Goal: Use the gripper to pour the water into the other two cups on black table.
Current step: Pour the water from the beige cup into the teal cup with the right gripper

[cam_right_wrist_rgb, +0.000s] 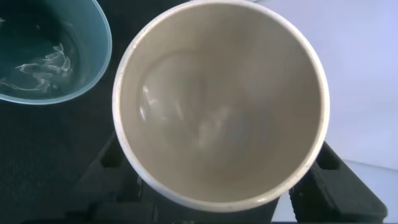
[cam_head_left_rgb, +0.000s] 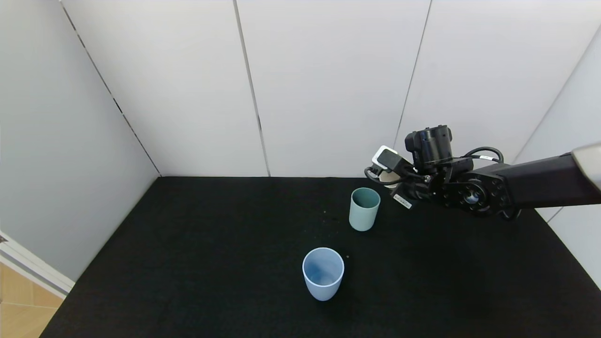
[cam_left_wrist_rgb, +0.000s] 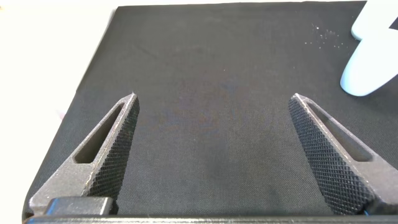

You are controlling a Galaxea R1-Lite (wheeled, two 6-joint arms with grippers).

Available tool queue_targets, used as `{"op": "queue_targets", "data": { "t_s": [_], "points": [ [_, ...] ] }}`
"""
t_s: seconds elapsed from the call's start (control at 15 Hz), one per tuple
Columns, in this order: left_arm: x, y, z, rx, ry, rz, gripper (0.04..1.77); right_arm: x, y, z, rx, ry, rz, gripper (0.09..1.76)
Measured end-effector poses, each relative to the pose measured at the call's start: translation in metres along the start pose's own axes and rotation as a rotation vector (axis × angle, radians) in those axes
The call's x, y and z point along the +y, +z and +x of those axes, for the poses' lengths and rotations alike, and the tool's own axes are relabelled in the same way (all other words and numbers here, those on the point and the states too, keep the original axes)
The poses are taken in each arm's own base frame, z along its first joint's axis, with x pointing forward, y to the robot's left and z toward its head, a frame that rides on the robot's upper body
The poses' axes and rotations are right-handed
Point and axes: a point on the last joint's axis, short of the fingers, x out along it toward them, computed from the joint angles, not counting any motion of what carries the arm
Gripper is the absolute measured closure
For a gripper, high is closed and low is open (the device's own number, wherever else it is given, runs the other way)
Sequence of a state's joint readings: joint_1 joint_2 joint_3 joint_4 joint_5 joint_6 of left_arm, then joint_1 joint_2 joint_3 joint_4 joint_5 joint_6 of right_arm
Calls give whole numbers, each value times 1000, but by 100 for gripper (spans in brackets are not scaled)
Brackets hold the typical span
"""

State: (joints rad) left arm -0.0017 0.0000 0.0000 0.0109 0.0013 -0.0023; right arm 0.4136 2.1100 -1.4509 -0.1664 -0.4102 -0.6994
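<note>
While the right gripper [cam_head_left_rgb: 392,180] hangs above the far right part of the matte black cloth-covered table [cam_head_left_rgb: 197,263], just beside and behind the slim teal-green tumbler [cam_head_left_rgb: 364,209], its fingers are closed around a wide cream-beige cup [cam_right_wrist_rgb: 221,102]; the right wrist view looks straight down into it, with the black fingers [cam_right_wrist_rgb: 339,183] pressed to its wall on both sides. Cream cup looks roughly upright, only a thin film of water at the bottom as far as I can tell, so it reads as nearly spent. Teal tumbler has rippled water inside, visible at the edge of the right wrist view [cam_right_wrist_rgb: 46,50], so I'd judge that pour done or close to it. Light blue tumbler with paler rim [cam_head_left_rgb: 323,273] stands upright nearer the robot, well apart from the teal one; it seems to show a darker patch inside, can't tell whether that is water or shadow. If it is dry, the second pour is left, and the little water remaining looks like the risk. Left gripper [cam_left_wrist_rgb: 214,155] is wide open, holding nothing, well up over bare cloth, light blue tumbler off to one side [cam_left_wrist_rgb: 373,56]. A few small specks on the cloth near the teal tumbler [cam_head_left_rgb: 328,216], possibly droplets. Room: plain white panel walls [cam_head_left_rgb: 328,84] on three sides, strip of tan floor [cam_head_left_rgb: 23,310] at the near left corner.
</note>
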Motion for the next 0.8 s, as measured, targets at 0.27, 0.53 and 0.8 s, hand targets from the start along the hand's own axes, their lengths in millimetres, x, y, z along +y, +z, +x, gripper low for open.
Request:
{"op": "queue_targets", "data": {
  "t_s": [0.27, 0.53, 0.8],
  "points": [
    [0, 0, 0, 0, 0, 0, 9, -4, 1, 2, -1, -13, -35, 57],
    [0, 0, 0, 0, 0, 0, 9, -6, 4, 5, -9, -23, -65, 57],
    [0, 0, 0, 0, 0, 0, 9, -3, 4, 8, 19, -50, -112, 57]
  ]
}}
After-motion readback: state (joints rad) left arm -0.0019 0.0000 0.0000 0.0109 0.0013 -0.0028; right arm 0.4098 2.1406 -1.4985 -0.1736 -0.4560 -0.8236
